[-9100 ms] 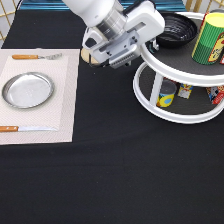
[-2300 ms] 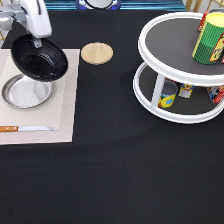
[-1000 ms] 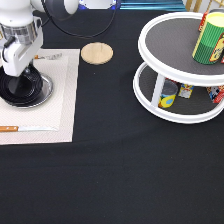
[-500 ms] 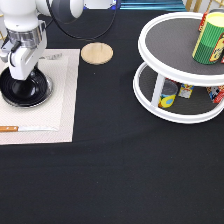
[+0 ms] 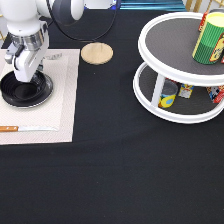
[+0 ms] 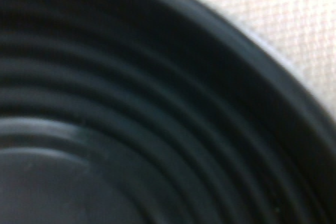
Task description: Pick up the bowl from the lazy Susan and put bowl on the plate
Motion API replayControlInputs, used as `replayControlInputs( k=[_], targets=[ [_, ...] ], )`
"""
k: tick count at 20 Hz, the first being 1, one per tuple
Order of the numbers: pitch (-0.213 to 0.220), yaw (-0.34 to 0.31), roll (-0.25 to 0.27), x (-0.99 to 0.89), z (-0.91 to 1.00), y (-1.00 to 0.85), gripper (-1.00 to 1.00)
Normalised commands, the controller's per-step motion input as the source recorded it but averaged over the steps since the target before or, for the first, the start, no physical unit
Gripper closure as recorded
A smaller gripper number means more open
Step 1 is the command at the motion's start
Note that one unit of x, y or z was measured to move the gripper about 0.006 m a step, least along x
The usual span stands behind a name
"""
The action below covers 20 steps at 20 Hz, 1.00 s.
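Black tabletop (image 5: 120,170) fills the scene. At the exterior view's left the pincer (image 5: 27,80) hangs over the bowl (image 5: 22,92); I cannot tell how its jaws stand. Since half a second ago the bowl stays on the plate (image 5: 46,96), off the lazy Susan (image 5: 172,65).

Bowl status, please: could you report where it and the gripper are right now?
Gripper low over the bowl, fingers hidden. Bowl sits on the plate, on the placemat. Lazy Susan top holds a can and a red item.
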Motion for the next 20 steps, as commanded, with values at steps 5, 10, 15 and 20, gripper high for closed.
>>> replayControlInputs(
  k=[5, 10, 15, 20],
  targets=[
    [0.241, -0.037, 0.000, 0.21, 0.69, 0.04, -1.00],
    [0.152, 0.001, -0.046, 0.38, 1.00, 0.20, -1.00],
    [0.070, 0.015, -0.118, 0.38, 1.00, 0.32, -1.00],
    [0.015, 0.015, -0.085, 0.11, 0.33, 0.10, -1.00]
  ],
)
